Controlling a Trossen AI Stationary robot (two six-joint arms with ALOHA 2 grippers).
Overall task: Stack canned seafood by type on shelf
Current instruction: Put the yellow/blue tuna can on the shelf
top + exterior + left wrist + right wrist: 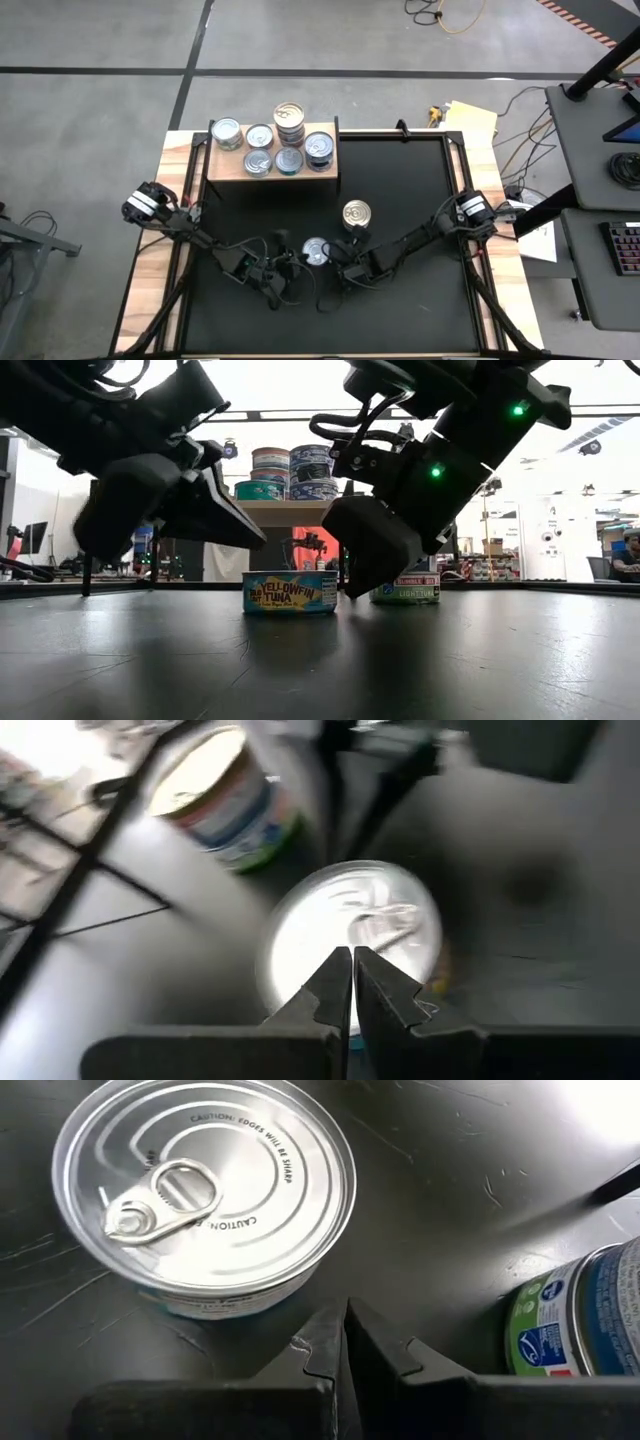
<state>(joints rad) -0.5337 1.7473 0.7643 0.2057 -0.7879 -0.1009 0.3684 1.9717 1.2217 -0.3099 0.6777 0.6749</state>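
Three tins sit loose on the black table (420,250): a silver-topped yellowfin tuna can (315,250) between my grippers, and a gold-topped stack of two just behind it, nearer the shelf (225,165). My left gripper (283,268) hangs just beside the silver can, fingers pressed together, gripping nothing. My right gripper (338,272) hovers on the can's other side, likewise closed and empty. Six positions of tins (288,117) already stand on the wooden shelf, one a taller stack.

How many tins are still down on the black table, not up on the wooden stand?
3: a silver-topped tin between the two grippers, and a gold-topped stack of two just behind it, toward the stand. None seem hidden.
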